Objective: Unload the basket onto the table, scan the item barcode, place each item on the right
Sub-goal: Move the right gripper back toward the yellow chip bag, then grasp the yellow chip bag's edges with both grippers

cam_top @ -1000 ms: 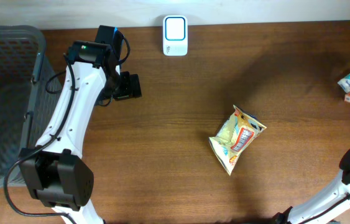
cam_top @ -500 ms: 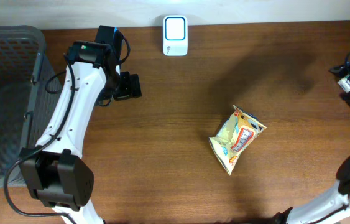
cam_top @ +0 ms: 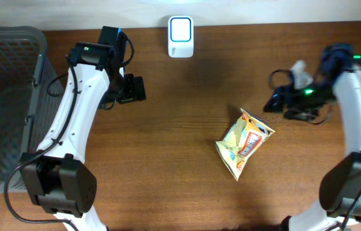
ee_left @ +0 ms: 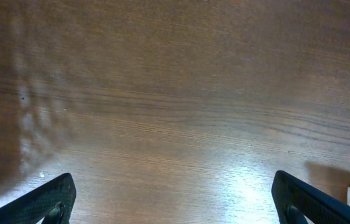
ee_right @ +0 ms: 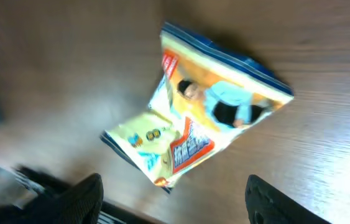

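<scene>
Item: crinkled yellow foil snack bag [cam_top: 245, 151], flat on the table at five o'clock from the white box-shaped scanner [cam_top: 181, 28], ungrasped and unscanned; my right gripper [ee_right: 175, 199] hung near, spread and empty; my left gripper [ee_left: 175, 208] was wide and idle.

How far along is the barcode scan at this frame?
Done: nothing visible; the snack bag lies flat on the table, ungripped. In hand: the right tool hovers just beside it, jaws apart. The left tool is open over bare wood. Left: grasp the bag and show its barcode to the white device at the far edge, likely the scanner.
</scene>
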Tool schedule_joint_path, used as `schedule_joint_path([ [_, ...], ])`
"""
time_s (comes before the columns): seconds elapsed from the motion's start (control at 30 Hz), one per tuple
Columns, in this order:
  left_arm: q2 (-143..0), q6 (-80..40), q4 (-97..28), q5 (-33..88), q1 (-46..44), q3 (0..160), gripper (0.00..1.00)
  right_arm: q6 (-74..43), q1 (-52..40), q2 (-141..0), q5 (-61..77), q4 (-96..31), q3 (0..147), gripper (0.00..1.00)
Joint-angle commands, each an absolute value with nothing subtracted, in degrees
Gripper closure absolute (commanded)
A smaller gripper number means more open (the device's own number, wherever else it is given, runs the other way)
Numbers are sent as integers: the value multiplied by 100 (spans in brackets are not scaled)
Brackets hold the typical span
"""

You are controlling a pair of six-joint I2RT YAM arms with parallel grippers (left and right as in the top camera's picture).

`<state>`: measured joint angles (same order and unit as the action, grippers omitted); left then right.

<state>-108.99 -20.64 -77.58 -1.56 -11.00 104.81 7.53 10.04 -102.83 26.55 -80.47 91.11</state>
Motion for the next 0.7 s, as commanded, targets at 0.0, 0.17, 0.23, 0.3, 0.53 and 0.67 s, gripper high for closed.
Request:
schedule_joint_path([
  [0.0, -10930, -2123, -7760, -191, -1070, 10466, 1, 897, 410, -10302, 2224, -7911, 8947, 27],
  [0.17, -10930, -2123, -7395, -86, -1070, 10466, 1, 943, -102, -10313, 2005, -7730, 8925, 1],
  [0.23, -10930, -2126, -7349, -12, -1070, 10466, 1, 941, -191, -10342, 1776, -7703, 8899, 1],
  [0.3, -10930, -2165, -7349, 78, -1070, 10466, 1, 943, -220, -10401, 1723, -7721, 8827, 1],
  [0.53, -10940, -1511, -7441, 1911, -1503, 10160, 0, 399, -220, -10560, 921, -7048, 8228, 1],
  [0.67, -10940, -1509, -7417, 1723, -2038, 9620, 0, 405, -220, -10560, 939, -6479, 7736, 8],
])
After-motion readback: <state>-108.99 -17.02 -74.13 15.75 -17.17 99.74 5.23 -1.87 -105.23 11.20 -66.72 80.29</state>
